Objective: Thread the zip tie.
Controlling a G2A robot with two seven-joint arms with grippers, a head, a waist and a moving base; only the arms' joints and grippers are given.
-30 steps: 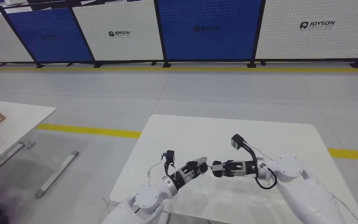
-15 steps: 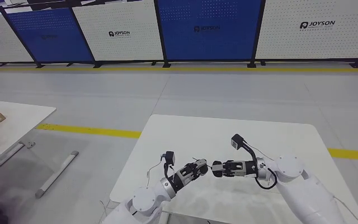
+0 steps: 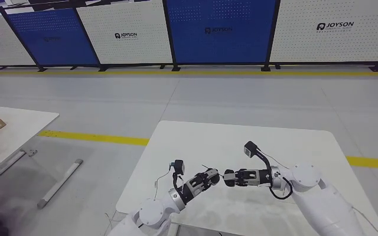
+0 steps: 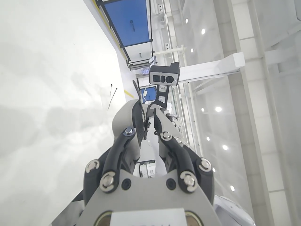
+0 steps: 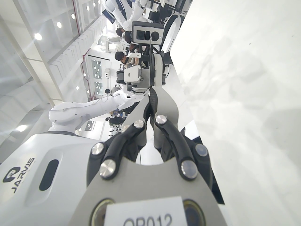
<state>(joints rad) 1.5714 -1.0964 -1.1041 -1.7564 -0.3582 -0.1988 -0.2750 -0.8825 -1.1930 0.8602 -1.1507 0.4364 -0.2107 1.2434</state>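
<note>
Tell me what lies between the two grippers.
Top view: left gripper and right gripper nearly meet tip to tip; the sliver between shows the thin zip tie over white table. The zip tie sticks out of the left jaws.

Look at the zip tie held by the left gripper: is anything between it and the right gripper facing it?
Nothing visible. The left gripper holds the zip tie above the table, tip to tip with the right gripper; spare ties lie aside on it.

the zip tie (image 4: 137,92) looks too thin to tell whether it is threaded.
</note>
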